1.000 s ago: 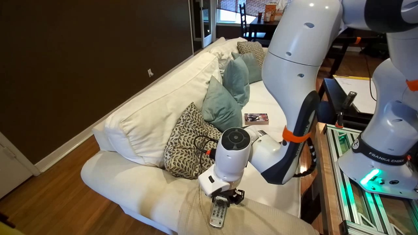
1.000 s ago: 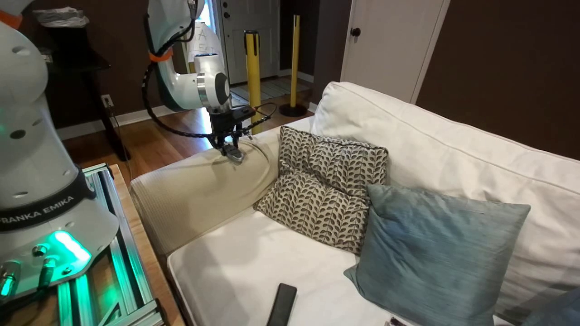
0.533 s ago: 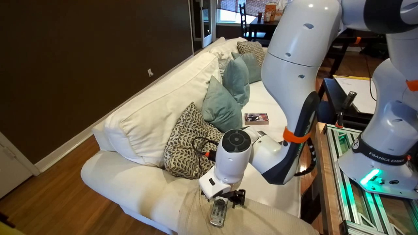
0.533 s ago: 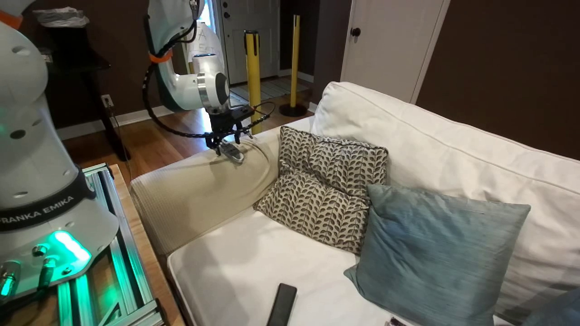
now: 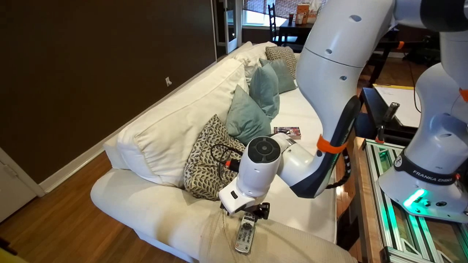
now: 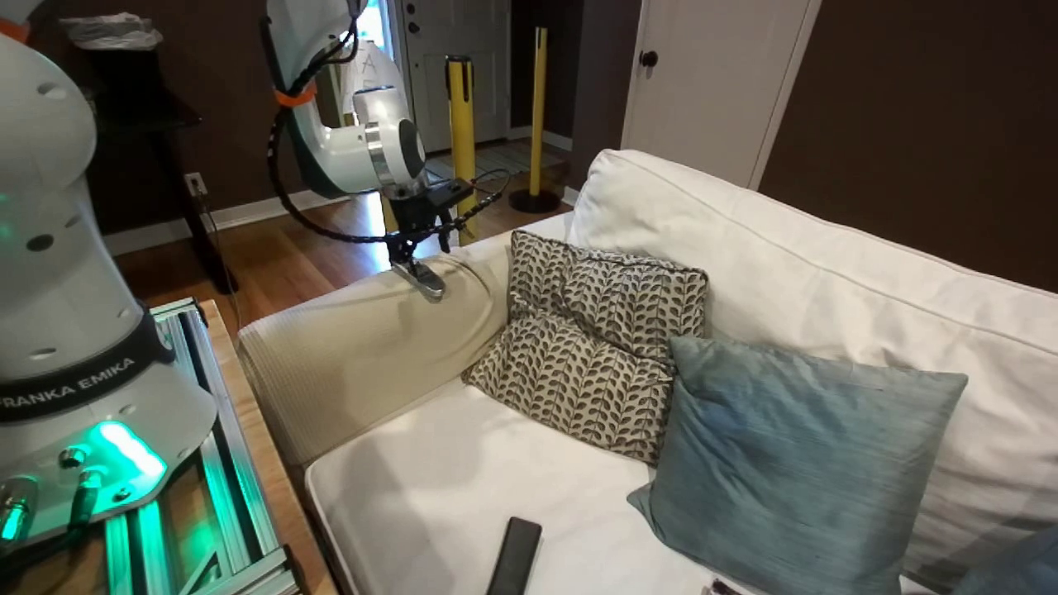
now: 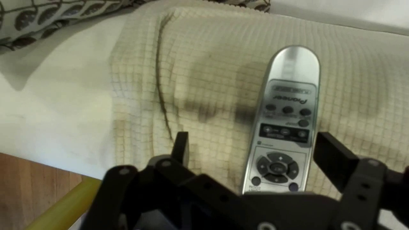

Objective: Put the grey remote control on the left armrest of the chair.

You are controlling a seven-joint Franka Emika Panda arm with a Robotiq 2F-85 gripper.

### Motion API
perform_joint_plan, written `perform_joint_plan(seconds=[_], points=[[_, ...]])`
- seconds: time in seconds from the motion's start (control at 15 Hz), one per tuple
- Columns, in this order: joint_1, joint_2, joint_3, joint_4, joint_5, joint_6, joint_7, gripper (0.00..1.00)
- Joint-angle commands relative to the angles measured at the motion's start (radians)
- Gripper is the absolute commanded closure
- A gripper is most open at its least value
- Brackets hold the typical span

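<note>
The grey remote control (image 7: pixel 284 140) lies on the cream left armrest (image 7: pixel 207 80), on a ribbed cover, in the wrist view. In both exterior views the remote (image 5: pixel 245 235) rests on top of that armrest (image 6: pixel 355 347), the rounded end of the white sofa (image 6: pixel 430 479). My gripper (image 7: pixel 253 137) stands open just over the remote, one finger on each side, with the remote nearer the right-hand finger (image 7: pixel 335 159). A wide gap separates it from the left-hand finger (image 7: pixel 181 147). The remote's near end is hidden behind the gripper body.
A patterned pillow (image 6: pixel 579 355) leans beside the armrest, with a teal pillow (image 6: pixel 810 463) further along. On the seat lie a black remote (image 6: pixel 516 555) and a book (image 5: pixel 292 132). Yellow posts (image 6: pixel 461 140) stand behind the armrest.
The jaws have opened and let go of the grey remote, and the gripper has risen and tilted slightly. The remote stays at nearly the same place on the armrest.
</note>
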Motion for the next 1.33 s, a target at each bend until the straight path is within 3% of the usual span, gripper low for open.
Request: perform_joint_plan(seconds=[0.0,0.33,0.73,1.07,1.13,1.27], points=[[0.022,-0.091,-0.026,-0.061,-0.009,-0.012,0.016,0.0],[-0.013,-0.202,-0.01,-0.139,0.026,0.027,0.053,0.0],[-0.11,-0.339,0.063,-0.25,0.123,0.058,0.05,0.0],[-0.147,-0.44,0.095,-0.326,0.171,0.1,0.055,0.0],[-0.21,-0.455,0.158,-0.337,0.163,0.106,0.076,0.0],[-0.228,-0.477,0.195,-0.369,0.265,0.133,0.039,0.0]])
